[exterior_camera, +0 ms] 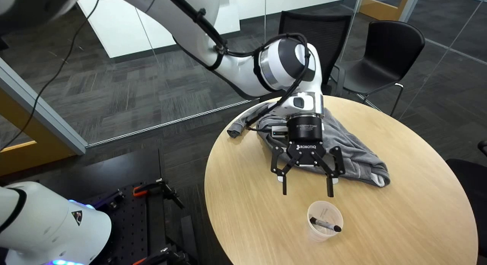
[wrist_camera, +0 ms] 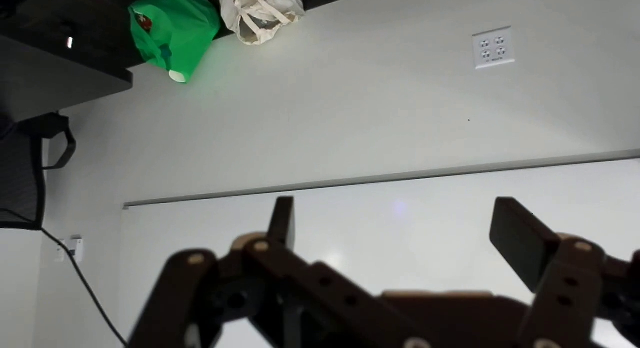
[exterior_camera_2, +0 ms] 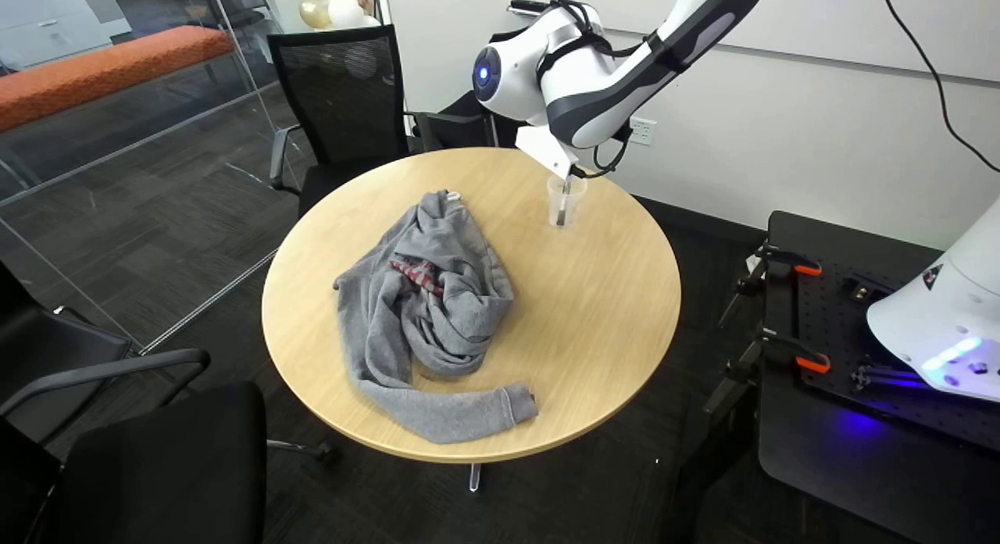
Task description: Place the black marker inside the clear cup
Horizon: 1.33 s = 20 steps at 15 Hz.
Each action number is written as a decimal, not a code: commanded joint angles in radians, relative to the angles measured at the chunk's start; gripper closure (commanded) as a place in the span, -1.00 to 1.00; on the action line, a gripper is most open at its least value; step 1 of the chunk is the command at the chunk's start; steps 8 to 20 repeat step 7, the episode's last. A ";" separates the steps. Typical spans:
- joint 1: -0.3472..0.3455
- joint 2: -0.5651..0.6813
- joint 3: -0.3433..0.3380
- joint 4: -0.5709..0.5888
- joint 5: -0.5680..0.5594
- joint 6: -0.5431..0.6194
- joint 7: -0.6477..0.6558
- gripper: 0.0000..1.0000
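Marker [exterior_camera: 325, 224] inside clear cup [exterior_camera: 322, 211] (fingers [wrist_camera: 521, 242] apart)

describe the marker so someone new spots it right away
On the round, pale wooden table lies a crumpled grey cloth garment. Apart from it stands a small, see-through plastic cup. Leaning inside that cup is the slim, black-ended marker with a pale grey barrel, its stick shape and dark ends setting it apart from the clear plastic around it.

Both exterior views look down from opposite sides, sharing the round table [exterior_camera_2: 601, 317] and robot base [exterior_camera: 57, 225]; the upside-down wrist view looks past close gripper fingers [wrist_camera: 522, 245], low in frame, at a whiteboard [wrist_camera: 395, 233].
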<state>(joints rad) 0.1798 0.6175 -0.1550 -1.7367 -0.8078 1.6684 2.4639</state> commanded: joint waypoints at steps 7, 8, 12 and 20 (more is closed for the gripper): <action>-0.026 -0.039 0.039 -0.047 -0.016 -0.012 0.012 -1.00; -0.026 -0.039 0.039 -0.047 -0.016 -0.012 0.012 -1.00; -0.026 -0.039 0.039 -0.047 -0.016 -0.012 0.012 -1.00; -0.026 -0.039 0.039 -0.047 -0.016 -0.012 0.012 -1.00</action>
